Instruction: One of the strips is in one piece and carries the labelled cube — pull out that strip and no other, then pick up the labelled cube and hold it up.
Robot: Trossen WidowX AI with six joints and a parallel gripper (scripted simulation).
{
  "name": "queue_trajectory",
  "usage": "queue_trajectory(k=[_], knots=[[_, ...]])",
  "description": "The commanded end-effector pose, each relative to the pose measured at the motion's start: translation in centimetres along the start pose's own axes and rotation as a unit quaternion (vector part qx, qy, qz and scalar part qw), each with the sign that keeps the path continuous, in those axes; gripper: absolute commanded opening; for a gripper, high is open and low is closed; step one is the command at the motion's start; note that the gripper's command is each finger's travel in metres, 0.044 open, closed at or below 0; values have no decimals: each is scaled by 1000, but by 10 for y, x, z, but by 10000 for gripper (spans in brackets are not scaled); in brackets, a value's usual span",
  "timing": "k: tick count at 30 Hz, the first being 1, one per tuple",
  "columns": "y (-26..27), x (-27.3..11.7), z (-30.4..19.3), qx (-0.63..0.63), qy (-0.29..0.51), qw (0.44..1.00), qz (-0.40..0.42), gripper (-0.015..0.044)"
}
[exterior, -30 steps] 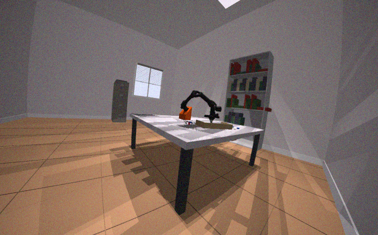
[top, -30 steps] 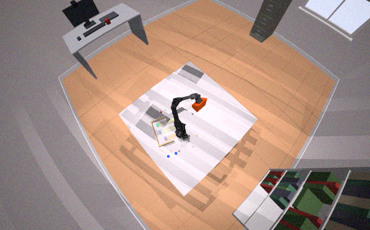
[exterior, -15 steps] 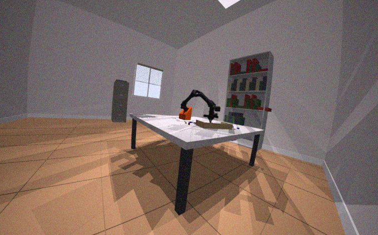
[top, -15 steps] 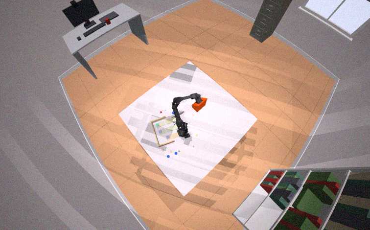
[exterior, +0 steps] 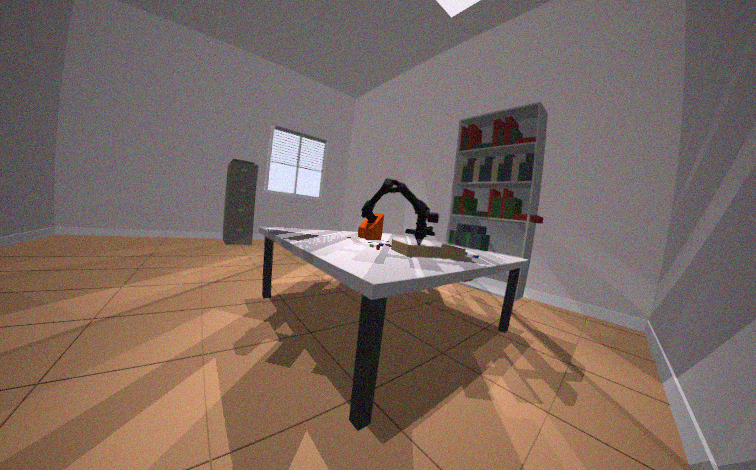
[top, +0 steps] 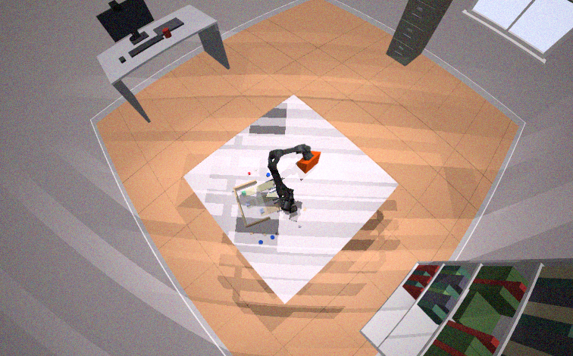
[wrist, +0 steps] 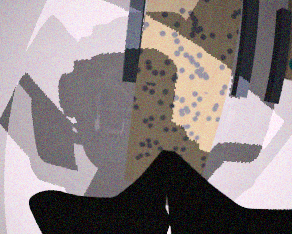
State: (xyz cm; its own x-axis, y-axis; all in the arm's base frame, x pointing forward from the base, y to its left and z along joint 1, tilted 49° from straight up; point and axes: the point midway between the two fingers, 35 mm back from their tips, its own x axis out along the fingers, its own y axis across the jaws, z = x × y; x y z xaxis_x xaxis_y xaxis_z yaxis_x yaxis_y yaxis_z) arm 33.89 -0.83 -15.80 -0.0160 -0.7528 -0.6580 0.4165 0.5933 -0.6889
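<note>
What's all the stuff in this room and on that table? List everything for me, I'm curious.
Table: one, white top, dark legs, mid-room.
Wooden frame: one, tan, on the table beside the arm's tip.
Speckled strip: at least one, tan with grey dots, under the hand; others too blurred to count.
Orange block: one, at the arm's base.
Small balls: several, blue and red, scattered on the table.
Desk: one, grey, with black monitor, keyboard, red mug.
Filing cabinet: one, dark grey, by the window.
Window: one, far wall.
Bookshelf: one, grey, red and green books.
Arm: one, black.
Hand: one, black, shut, holding nothing.
</note>
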Motion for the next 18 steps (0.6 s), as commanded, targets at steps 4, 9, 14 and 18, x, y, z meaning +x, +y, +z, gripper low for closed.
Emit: queue_trajectory(k=[4,9,14,18], knots=[[-1,4,-17,0,12,1000,1,0],[-1,3,-25,-1,12,1000,1,0],[-1,3,-33,-1,12,1000,1,0],[-1,3,-39,-1,12,1000,1,0]])
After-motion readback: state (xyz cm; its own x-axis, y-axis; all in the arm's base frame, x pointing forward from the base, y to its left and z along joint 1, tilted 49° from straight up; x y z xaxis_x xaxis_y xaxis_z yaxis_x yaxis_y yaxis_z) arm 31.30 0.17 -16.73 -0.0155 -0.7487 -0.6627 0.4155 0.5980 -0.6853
